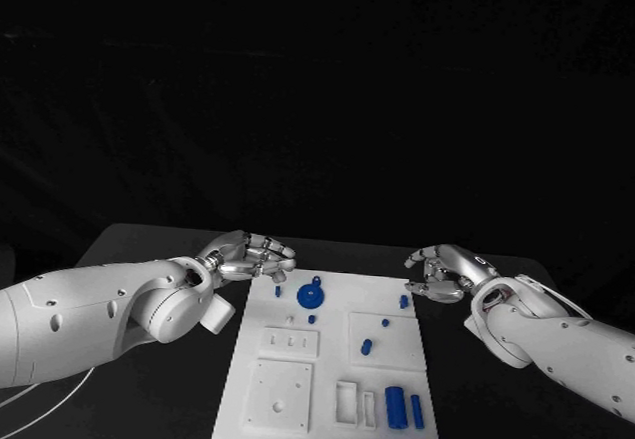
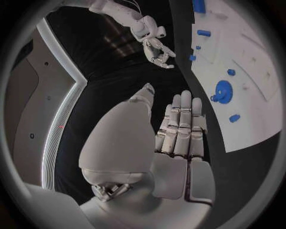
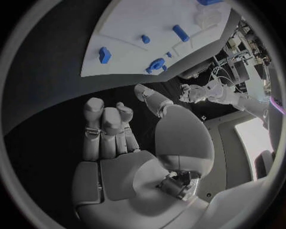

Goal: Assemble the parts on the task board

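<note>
both hands (image 1: 250,255) (image 1: 445,271) (seemingly empty) flank task board (image 1: 320,420)

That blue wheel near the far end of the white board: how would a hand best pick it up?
The blue wheel lies flat on the white board, so probably by its rim, fingers coming from above. The left hand is nearer.

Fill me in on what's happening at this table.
A two-armed robot is at the start of assembling blue parts on a white task board. Neither hand holds anything. The left hand hovers by the board's far left corner, fingers curled; the right hand hovers by its far right corner. A blue gear and several small blue pegs sit on the board, untouched.
</note>
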